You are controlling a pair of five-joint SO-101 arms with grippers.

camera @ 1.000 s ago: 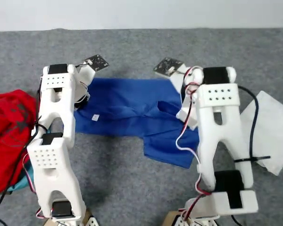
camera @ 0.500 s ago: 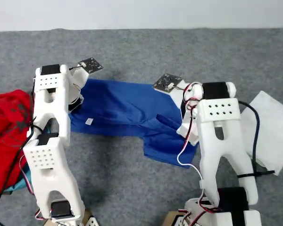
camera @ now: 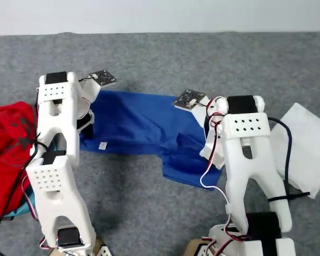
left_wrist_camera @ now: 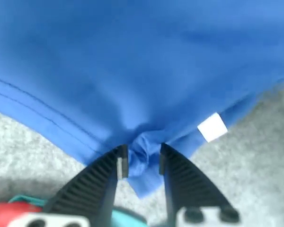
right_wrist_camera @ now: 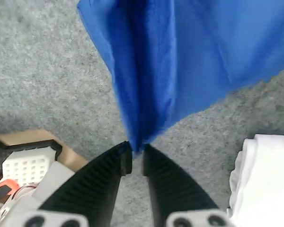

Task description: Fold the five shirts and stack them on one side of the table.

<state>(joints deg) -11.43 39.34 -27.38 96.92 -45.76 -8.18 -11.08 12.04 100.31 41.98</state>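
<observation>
High view places the blue shirt (camera: pixel 141 122) on the grey table (camera: pixel 149 213) between the two arms, its long axis running side to side, from the left arm across to the right arm. Only the right arm holds the end nearest it. The left gripper (left_wrist_camera: pixel 139 161) has its jaws partly open around a bunched fold of the shirt's edge, close to a white label (left_wrist_camera: pixel 212 126). From that fold the fabric spreads away from the gripper. The right gripper (right_wrist_camera: pixel 137 158) has its jaws nearly closed on a narrow tip of the same shirt, and the cloth fans out from the jaws in long creases. The coming fold likely depends on this relation: both grippers sit at the shirt's near edge, one at each end, with the body of the shirt lying beyond them toward the far side of the table. One flap (camera: pixel 189 170) trails toward the near side, beside the right arm. In the high view the arm bodies cover both sets of jaws and the shirt's right end. Sleeves and collar cannot be told apart, nor how much of the cloth is off the table. A red shirt (camera: pixel 10 144) is cut off at one table edge and a white shirt (camera: pixel 304 149) at the other.
</observation>
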